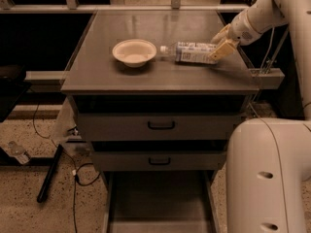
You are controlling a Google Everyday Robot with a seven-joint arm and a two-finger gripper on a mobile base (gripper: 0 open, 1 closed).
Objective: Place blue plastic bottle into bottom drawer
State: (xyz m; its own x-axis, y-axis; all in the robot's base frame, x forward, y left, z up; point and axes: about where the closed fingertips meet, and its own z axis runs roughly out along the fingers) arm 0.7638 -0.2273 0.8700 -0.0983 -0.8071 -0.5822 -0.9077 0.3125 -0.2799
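Observation:
The blue plastic bottle lies on its side on the grey cabinet top, white cap pointing left toward the bowl. My gripper is at the bottle's right end, its pale fingers on either side of the bottle's base. The bottle rests on the surface. The bottom drawer is pulled out at the foot of the cabinet, its grey floor bare.
A cream bowl sits left of the bottle's cap. Two shut drawer fronts with black handles are above the open tray. My white arm shows at the right. A small clear bottle and cables lie on the floor at left.

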